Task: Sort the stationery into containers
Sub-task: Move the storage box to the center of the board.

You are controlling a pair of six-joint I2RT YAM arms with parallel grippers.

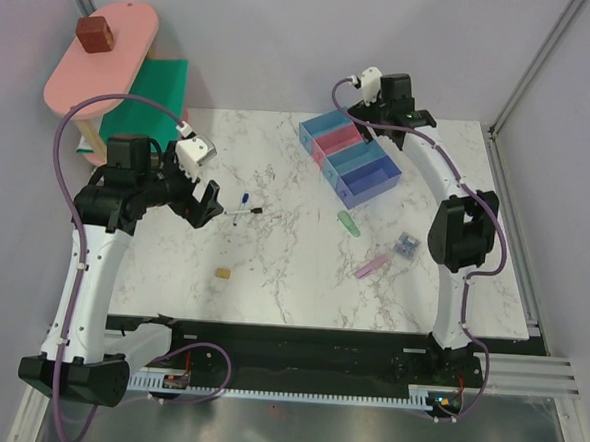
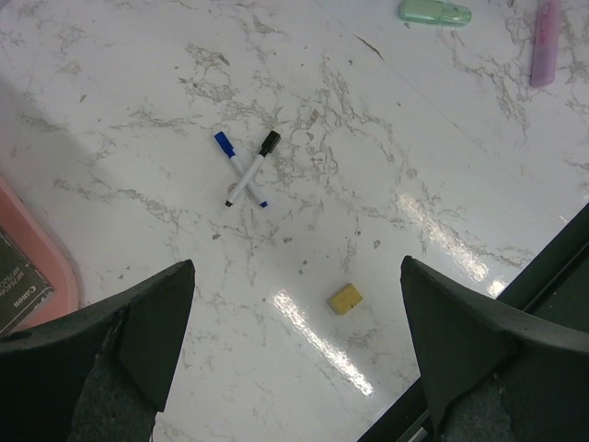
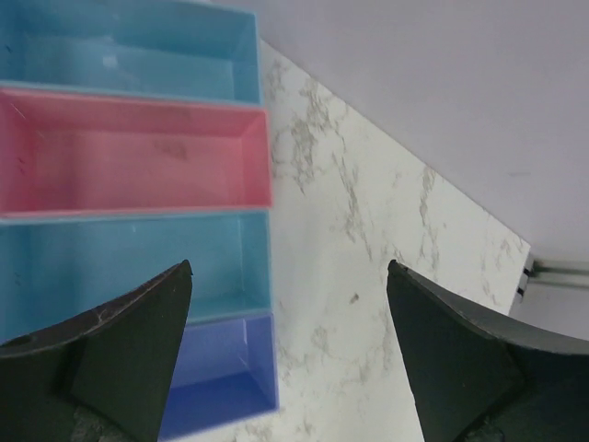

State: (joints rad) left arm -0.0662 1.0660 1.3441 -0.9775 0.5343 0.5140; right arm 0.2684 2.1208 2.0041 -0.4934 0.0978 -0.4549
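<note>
The containers [image 1: 319, 152] are a joined row of blue, pink, light blue and purple-blue bins at the back right of the marble table, and all look empty in the right wrist view [image 3: 262, 198]. Two white markers [image 1: 246, 209] lie crossed [image 2: 247, 172] left of the table's middle. A tan block [image 1: 224, 273] [image 2: 346, 298] sits nearer the front. The mint-green piece [image 1: 348, 222], pink-lilac bar [image 1: 371, 265] and purple-blue bundle [image 1: 406, 245] lie right of centre. My left gripper [image 1: 198, 197] [image 2: 296, 276] hangs open above the table, left of the markers. At the bins' far end, my right gripper [image 1: 392, 112] [image 3: 288, 272] is open and holds nothing.
A pink-and-green tiered shelf [image 1: 99, 69] with a brown cube [image 1: 94, 33] on top stands at the back left, and its pink edge [image 2: 41, 267] shows close to my left fingers. A black strip [image 1: 298, 336] runs along the table's front edge.
</note>
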